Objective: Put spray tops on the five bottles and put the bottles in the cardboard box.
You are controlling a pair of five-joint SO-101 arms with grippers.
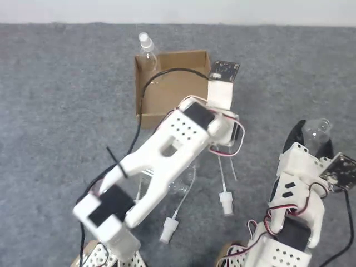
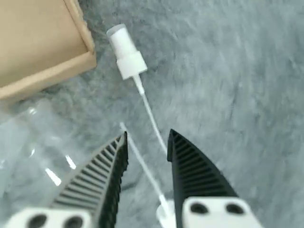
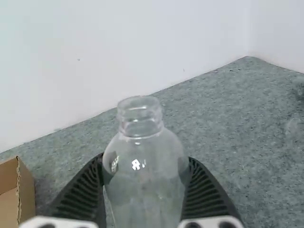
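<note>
My right gripper (image 3: 142,199) is shut on a clear, uncapped bottle (image 3: 141,161), held upright above the carpet at the right (image 1: 318,129). My left gripper (image 2: 148,137) hangs open over the carpet just off the corner of the cardboard box (image 2: 42,42). A thin white dip tube (image 2: 142,164) lies between its fingers. A white spray top (image 2: 126,54) lies a little beyond them. The box (image 1: 172,83) stands at the back, with one capped bottle (image 1: 146,49) upright in its far left corner. Two spray tops (image 1: 225,201) (image 1: 168,228) lie on the carpet in front.
More clear bottles (image 1: 183,183) lie on the carpet, partly hidden under the left arm (image 1: 167,161). They also appear beside the left gripper (image 2: 28,156). Grey carpet (image 1: 61,128) spreads to the left of the box and behind it up to a white wall.
</note>
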